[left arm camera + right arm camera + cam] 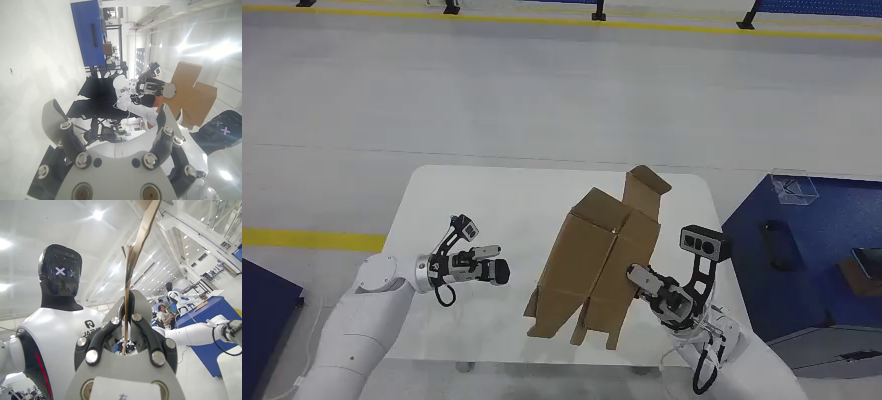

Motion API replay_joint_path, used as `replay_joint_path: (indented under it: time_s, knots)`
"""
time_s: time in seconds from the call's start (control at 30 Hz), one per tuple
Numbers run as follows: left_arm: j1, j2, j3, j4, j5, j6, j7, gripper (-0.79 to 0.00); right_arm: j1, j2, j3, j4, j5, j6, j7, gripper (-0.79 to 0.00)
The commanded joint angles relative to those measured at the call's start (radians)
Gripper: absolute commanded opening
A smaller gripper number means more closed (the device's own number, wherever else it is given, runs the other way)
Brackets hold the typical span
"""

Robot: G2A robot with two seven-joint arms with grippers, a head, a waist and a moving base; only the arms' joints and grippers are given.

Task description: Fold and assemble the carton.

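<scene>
**Holding up a carton that is barely begun**

The white surface has the carton standing over its right half, raised on edge and leaning. From where I stand it is a flattened sleeve, with loose flaps sticking out at the far and near ends. No side looks squared up and no flap is tucked in, so I'd judge nearly all the folding is left to do. I cannot tell whether its near flaps touch the surface. The right tool is clamped on the carton's right edge, the cardboard pinched tight between its fingers. The left tool hangs left of the carton, apart from it, spread wide and holding nothing.
</scene>
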Motion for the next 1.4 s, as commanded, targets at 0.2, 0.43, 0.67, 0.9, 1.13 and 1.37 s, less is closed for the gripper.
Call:
replay_joint_path:
  time_s: [0.2, 0.43, 0.67, 0.9, 1.13, 1.37]
  knots:
    - [0.000, 0.000, 0.000, 0.000, 0.000, 0.000, 0.000, 0.000, -0.016, -0.005, 0.031, -0.195, 0.288, 0.173, -0.084, -0.785]
    - [0.000, 0.000, 0.000, 0.000, 0.000, 0.000, 0.000, 0.000, -0.061, 0.003, 0.150, -0.357, 0.959, 0.696, -0.106, -0.785]
    - [0.000, 0.000, 0.000, 0.000, 0.000, 0.000, 0.000, 0.000, -0.141, 0.015, 0.230, -0.363, 1.411, 1.241, -0.215, -0.785]
    - [0.000, 0.000, 0.000, 0.000, 0.000, 0.000, 0.000, 0.000, -0.252, 0.022, 0.221, -0.398, 1.848, 1.583, -0.390, -0.785]
    - [0.000, 0.000, 0.000, 0.000, 0.000, 0.000, 0.000, 0.000, -0.299, 0.033, 0.225, -0.374, 2.109, 1.725, -0.565, -0.785]
    - [0.000, 0.000, 0.000, 0.000, 0.000, 0.000, 0.000, 0.000, -0.268, 0.018, 0.304, -0.358, 1.914, 1.582, -0.456, -0.785]
